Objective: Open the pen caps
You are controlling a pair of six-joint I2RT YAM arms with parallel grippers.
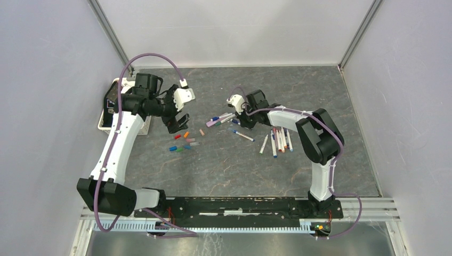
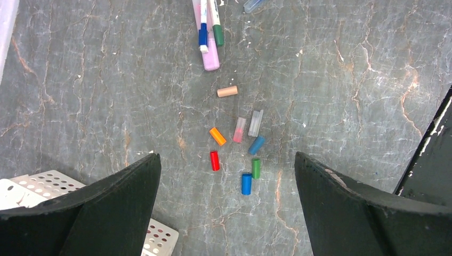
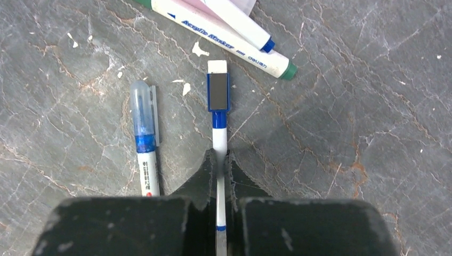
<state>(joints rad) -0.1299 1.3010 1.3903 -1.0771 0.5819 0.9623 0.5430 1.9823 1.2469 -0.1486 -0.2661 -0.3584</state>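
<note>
Several loose pen caps [image 2: 246,183] in blue, red, orange, green, pink and tan lie scattered on the grey table; from above they form a small cluster [image 1: 184,143]. My left gripper [image 2: 226,156] hangs open above them, holding nothing, and from above it [image 1: 180,110] is just behind the cluster. My right gripper [image 3: 220,157] is shut on the barrel of a slim white pen [image 3: 219,136]. The pen's blue cap [image 3: 218,93] is still on and sticks out past the fingertips. In the top view the right gripper [image 1: 241,120] is low at the table's middle.
A pen with a clear blue cap [image 3: 144,114] lies just in front of the held pen. Capped markers [image 3: 234,37] lie beyond it. A row of pens [image 1: 280,140] lies to the right. A white perforated tray [image 1: 109,109] sits at the left edge.
</note>
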